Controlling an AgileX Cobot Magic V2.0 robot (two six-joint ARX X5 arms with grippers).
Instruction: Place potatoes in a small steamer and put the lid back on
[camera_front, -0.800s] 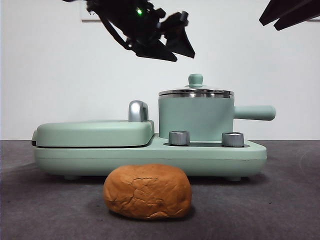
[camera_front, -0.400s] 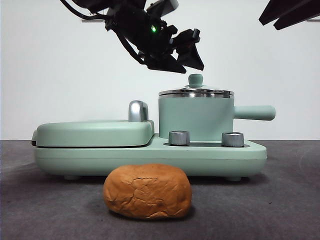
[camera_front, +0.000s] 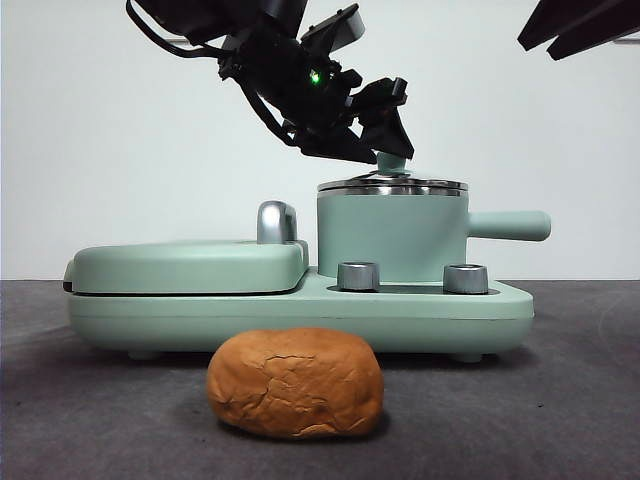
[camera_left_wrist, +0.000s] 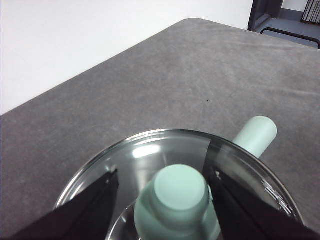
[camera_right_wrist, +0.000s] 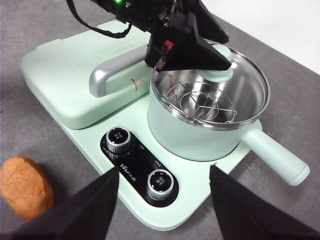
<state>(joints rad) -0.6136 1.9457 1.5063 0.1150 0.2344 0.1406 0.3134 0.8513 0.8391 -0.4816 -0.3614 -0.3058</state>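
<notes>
You are at the first step: getting the lid (camera_front: 392, 184) off the steamer (camera_front: 392, 232) so the potato (camera_front: 295, 383) can go in. Your left gripper (camera_left_wrist: 180, 186) sits over the pot, its jaws wide apart with the lid's knob (camera_left_wrist: 179, 192) between them, one jaw on either side and neither pressing on it as far as the wrist view shows. The lid is seated on the steel rim, and through the glass you can see the wire rack (camera_right_wrist: 202, 104) inside. The potato lies on the surface at the near edge, in front of the cooker base (camera_front: 300, 310) and well apart from the pot. Your right gripper (camera_right_wrist: 165, 200) hangs high above the near right side, jaws wide and empty, looking down on the dials (camera_right_wrist: 118, 139).

Next, close the left jaws squarely on the knob and lift straight up, so the rim clears the pot without dragging it. Then find a bare spot on the surface for the lid, away from the potato, leaving the right arm a free path.
</notes>
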